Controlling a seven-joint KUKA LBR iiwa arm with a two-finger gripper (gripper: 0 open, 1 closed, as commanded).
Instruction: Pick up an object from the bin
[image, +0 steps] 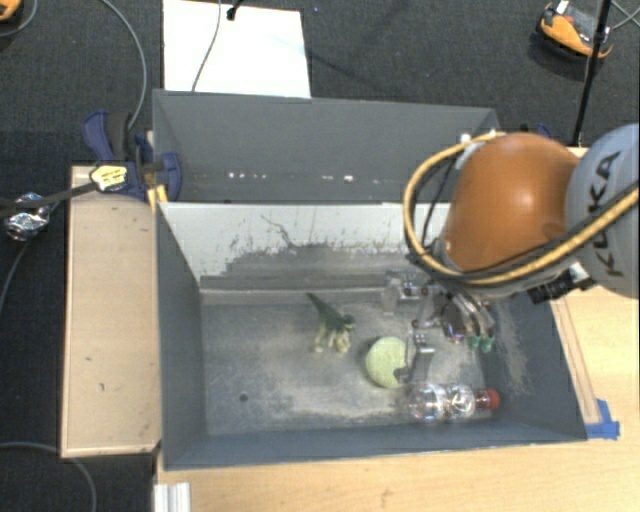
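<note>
My gripper (413, 362) hangs low in the bin's right half, below the orange cover. Its fingertips sit right beside a pale green ball (384, 361), at the ball's right edge. Just below and to the right lies a clear plastic bottle with a red cap (450, 402), on its side near the front wall. A small green and yellow toy dinosaur (332, 326) stands to the left of the ball, apart from the gripper.
A small green piece (486, 344) shows at the right, close under the wrist. The bin's left half has bare grey floor. The arm comes in over the right wall.
</note>
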